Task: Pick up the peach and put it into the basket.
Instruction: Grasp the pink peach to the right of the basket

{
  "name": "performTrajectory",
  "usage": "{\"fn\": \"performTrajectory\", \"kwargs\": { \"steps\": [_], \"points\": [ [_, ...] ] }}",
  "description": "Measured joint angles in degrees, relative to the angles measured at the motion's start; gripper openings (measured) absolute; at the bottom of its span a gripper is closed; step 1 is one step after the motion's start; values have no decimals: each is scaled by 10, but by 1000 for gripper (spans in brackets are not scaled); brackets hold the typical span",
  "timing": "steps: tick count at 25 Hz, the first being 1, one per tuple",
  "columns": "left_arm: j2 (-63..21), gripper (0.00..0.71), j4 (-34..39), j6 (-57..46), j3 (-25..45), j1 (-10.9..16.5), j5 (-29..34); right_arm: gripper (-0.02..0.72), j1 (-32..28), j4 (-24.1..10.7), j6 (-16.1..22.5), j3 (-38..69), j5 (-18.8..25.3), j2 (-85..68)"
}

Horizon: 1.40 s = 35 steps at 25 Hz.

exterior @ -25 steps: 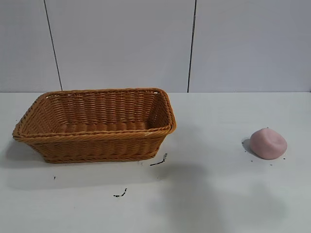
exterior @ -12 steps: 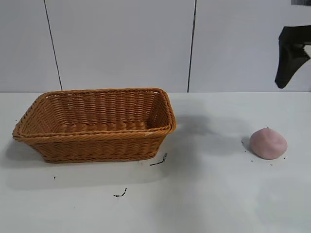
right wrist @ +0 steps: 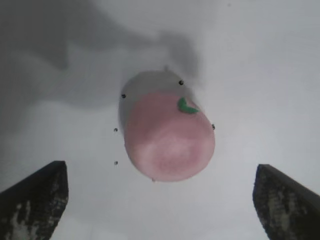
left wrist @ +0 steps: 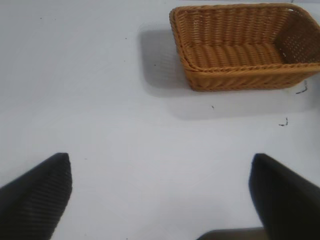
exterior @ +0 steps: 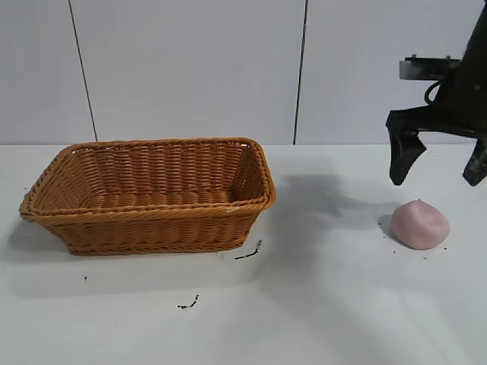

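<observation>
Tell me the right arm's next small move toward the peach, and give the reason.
Probably lower straight down. The right hand hangs open above the peach, not touching it, and in the right wrist view the peach lies between the two fingers. Sinking until they flank it would allow a grasp. The basket is empty; the left hand waits open, away from it.

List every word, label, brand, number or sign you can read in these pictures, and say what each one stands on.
None: no readable text shows in any view.
The wicker basket is plain weave, with no tag or label.
The peach bears only a small green leaf mark, no writing.
The small black marks on the white table are specks and scuffs, not letters.
The right hand shows no lettering or logo.
</observation>
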Motion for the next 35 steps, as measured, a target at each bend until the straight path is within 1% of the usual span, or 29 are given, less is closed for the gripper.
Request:
{"fn": "performTrajectory", "kwargs": {
  "steps": [9, 16, 17, 18, 19, 21, 23, 25, 26, 27, 28, 35],
  "points": [
    [0, 693, 0, 0, 0, 0, 0, 695, 0, -1, 0, 0, -37, 70],
    [0, 693, 0, 0, 0, 0, 0, 695, 0, -1, 2, -1, -46, 85],
    [0, 693, 0, 0, 0, 0, 0, 685, 0, -1, 2, -1, -46, 85],
    [0, 693, 0, 0, 0, 0, 0, 662, 0, -1, 3, -1, -46, 85],
    [0, 693, 0, 0, 0, 0, 0, 615, 0, -1, 3, -1, -46, 85],
    [0, 693, 0, 0, 0, 0, 0, 477, 0, -1, 3, -1, -46, 85],
    [0, 693, 0, 0, 0, 0, 0, 283, 0, -3, 3, -1, -45, 85],
    [0, 693, 0, 0, 0, 0, 0, 67, 0, -3, 3, -3, -43, 85],
    [0, 693, 0, 0, 0, 0, 0, 22, 0, -3, 3, -5, -41, 85],
    [0, 693, 0, 0, 0, 0, 0, -4, 0, -3, 3, -9, -35, 84],
    [0, 693, 0, 0, 0, 0, 0, -10, 0, -3, 3, -15, -26, 84],
    [0, 693, 0, 0, 0, 0, 0, -10, 0, -4, 3, -103, 90, 63]
  ]
}}
